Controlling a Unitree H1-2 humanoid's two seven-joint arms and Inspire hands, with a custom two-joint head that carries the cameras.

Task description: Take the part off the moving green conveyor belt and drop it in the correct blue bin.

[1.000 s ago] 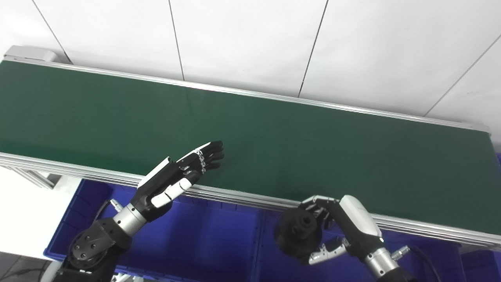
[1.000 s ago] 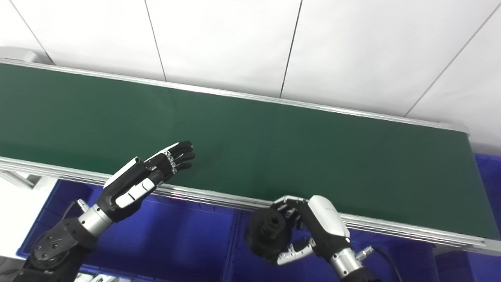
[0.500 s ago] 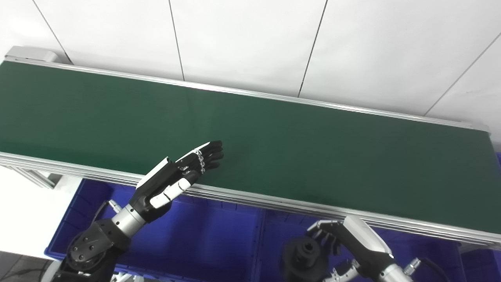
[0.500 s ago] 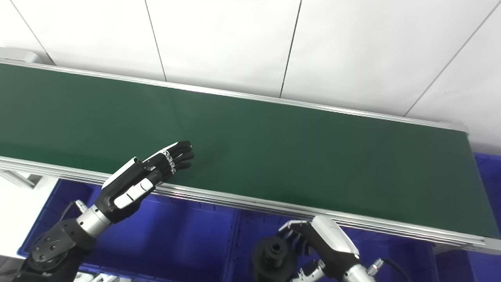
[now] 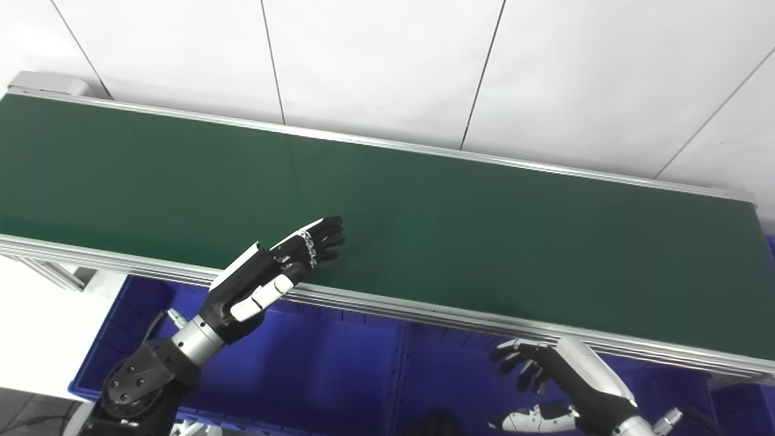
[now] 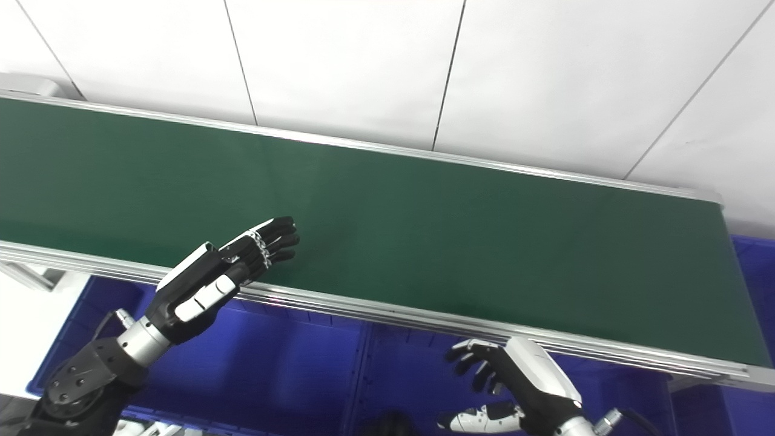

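The green conveyor belt (image 5: 424, 206) runs across the view with no part on it. My right hand (image 5: 545, 381) is open over the right blue bin (image 5: 451, 369), fingers spread and holding nothing. The black round part (image 5: 435, 425) shows only as a dark top at the picture's bottom edge, below and left of that hand, inside the bin. It also shows in the right eye view (image 6: 389, 424). My left hand (image 5: 284, 266) is open with fingers held straight, over the belt's near rail, and is empty.
A second blue bin (image 5: 315, 363) sits to the left of the right one, under the belt's near rail (image 5: 387, 306). A third blue bin's corner (image 6: 754, 254) shows past the belt's right end. A white panelled wall (image 5: 387, 60) stands behind the belt.
My right hand has moved sideways over the right bin, opened and let go of the black part. The part has dropped to the picture's bottom edge. My left hand has stayed in place.
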